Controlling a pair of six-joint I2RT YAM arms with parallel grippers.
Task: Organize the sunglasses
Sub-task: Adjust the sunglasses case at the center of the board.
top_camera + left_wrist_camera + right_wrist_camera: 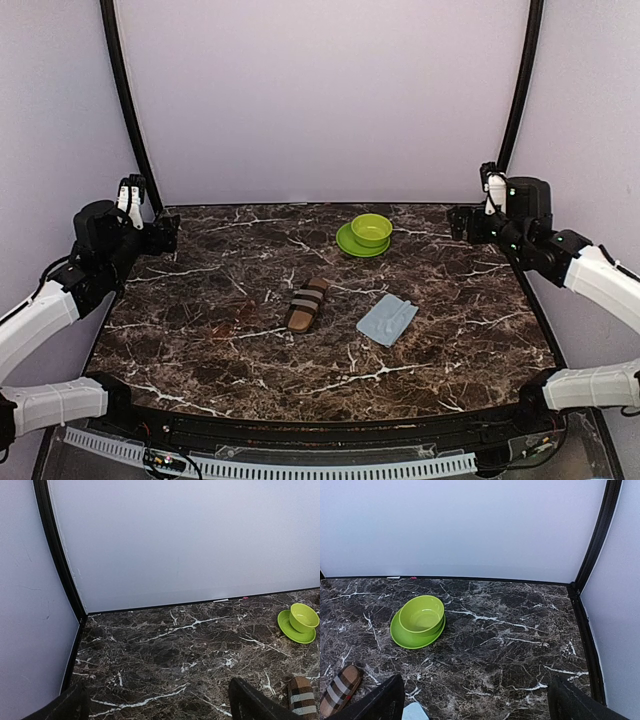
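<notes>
No sunglasses show as such. A brown striped case (pixel 306 305) lies mid-table, closed as far as I can tell; its end shows in the left wrist view (pixel 301 697) and the right wrist view (pixel 339 690). A light blue pouch or cloth (pixel 387 319) lies flat just right of it, its corner (pixel 415 713) low in the right wrist view. My left gripper (pixel 160 232) hovers open at the far left edge, nothing between its fingers (pixel 160 700). At the far right edge my right gripper (pixel 462 222) is likewise open and empty (pixel 477 696). Both are well apart from the case.
A green bowl (pixel 371 229) sits on a green plate (pixel 348 243) at the back centre, also seen from the left wrist (pixel 304 617) and right wrist (pixel 421 614). White walls with black corner posts (pixel 125 100) close in the dark marble table (pixel 200 330).
</notes>
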